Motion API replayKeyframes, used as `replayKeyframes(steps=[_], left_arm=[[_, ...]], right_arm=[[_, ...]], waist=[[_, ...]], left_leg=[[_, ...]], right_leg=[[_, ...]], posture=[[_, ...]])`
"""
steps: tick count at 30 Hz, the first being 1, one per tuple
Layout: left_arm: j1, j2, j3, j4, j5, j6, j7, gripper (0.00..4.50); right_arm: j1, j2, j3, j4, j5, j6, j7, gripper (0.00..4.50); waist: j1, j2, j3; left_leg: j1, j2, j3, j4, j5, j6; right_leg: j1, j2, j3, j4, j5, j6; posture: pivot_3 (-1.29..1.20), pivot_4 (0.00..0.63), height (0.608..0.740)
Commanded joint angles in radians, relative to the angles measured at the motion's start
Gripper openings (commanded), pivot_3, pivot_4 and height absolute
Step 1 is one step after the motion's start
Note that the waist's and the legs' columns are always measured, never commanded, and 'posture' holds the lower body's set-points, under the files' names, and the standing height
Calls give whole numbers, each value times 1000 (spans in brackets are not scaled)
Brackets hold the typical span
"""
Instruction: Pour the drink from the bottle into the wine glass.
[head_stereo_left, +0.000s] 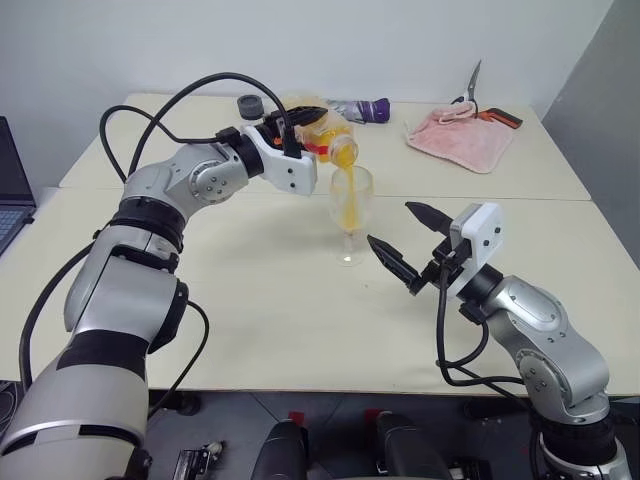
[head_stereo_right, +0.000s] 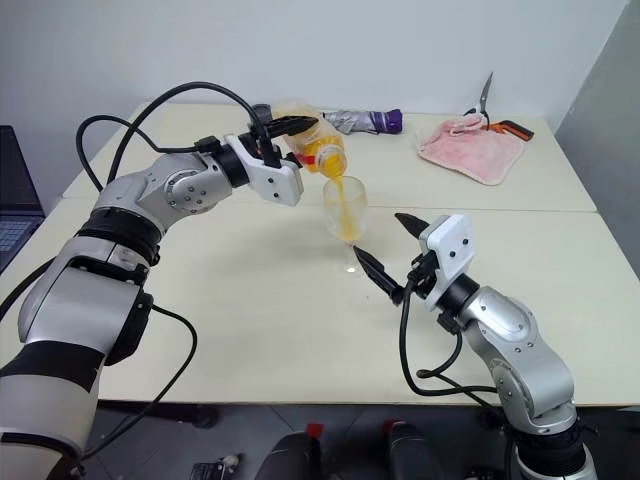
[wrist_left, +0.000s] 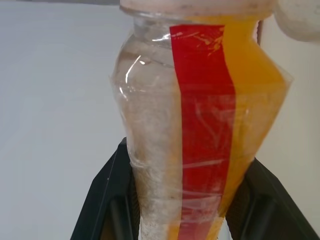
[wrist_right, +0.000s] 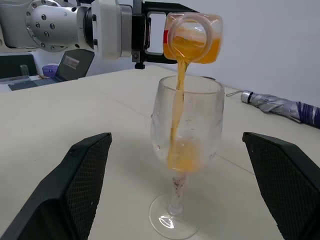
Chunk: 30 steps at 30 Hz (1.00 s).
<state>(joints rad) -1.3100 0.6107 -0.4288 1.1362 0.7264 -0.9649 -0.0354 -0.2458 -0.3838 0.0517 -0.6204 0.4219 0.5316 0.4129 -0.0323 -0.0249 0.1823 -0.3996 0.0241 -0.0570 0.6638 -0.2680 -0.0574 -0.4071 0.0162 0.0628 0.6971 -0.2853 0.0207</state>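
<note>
The cream-coloured desk (head_stereo_left: 250, 300) is carrying the whole scene; a seam is running across it, and a plain white wall is standing behind it. A laptop (head_stereo_left: 12, 185) is showing at the desk's far left edge.

The left hand (head_stereo_left: 300, 125) is reaching over the middle of the desk with its two black fingers pressed against the sides of the bottle (head_stereo_left: 325, 135), pinching it. The bottle is lying tipped nearly level, its open mouth pointing toward the right hand and hanging just above the rim of the wine glass (head_stereo_left: 352, 215). In the left wrist view a red strip label (wrist_left: 205, 125) is running down the clear body; no writing is legible on it.

The right hand (head_stereo_left: 408, 245) is hovering just beside the wine glass, on its right, with its fingers spread wide and touching nothing. In the right wrist view the glass is standing upright between the two spread fingers, apart from both.

The drink (wrist_right: 177, 100) is falling as a thin orange stream from the bottle mouth into the bowl and is collecting at the bottom of it. More of it is lying in the low side of the bottle.

Along the desk's far edge a pink cloth (head_stereo_left: 460, 135) is lying at the right with scissors (head_stereo_left: 470, 90) on it, a folded umbrella (head_stereo_left: 362, 108) is lying near the centre, and a small dark cap-like object (head_stereo_left: 250, 105) is sitting behind the left hand.
</note>
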Motion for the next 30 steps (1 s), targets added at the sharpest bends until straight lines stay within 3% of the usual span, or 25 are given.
replayKeyframes(steps=[1,30], left_arm=[[-59,25,10,-9,-4,-2,34,1713],[-75,37,-10,19,17,10,81,1713]], right_arm=[[-16,0,-32,-49,24,-5,-2,4500],[2,-20,-22,-129,32,76,-24,4500]], waist=[[0,0,0],[0,0,0]], left_leg=[[0,0,0,0,0,0],[0,0,0,0,0,0]], right_leg=[[0,0,0,0,0,0],[0,0,0,0,0,0]], posture=[[0,150,740],[0,150,740]])
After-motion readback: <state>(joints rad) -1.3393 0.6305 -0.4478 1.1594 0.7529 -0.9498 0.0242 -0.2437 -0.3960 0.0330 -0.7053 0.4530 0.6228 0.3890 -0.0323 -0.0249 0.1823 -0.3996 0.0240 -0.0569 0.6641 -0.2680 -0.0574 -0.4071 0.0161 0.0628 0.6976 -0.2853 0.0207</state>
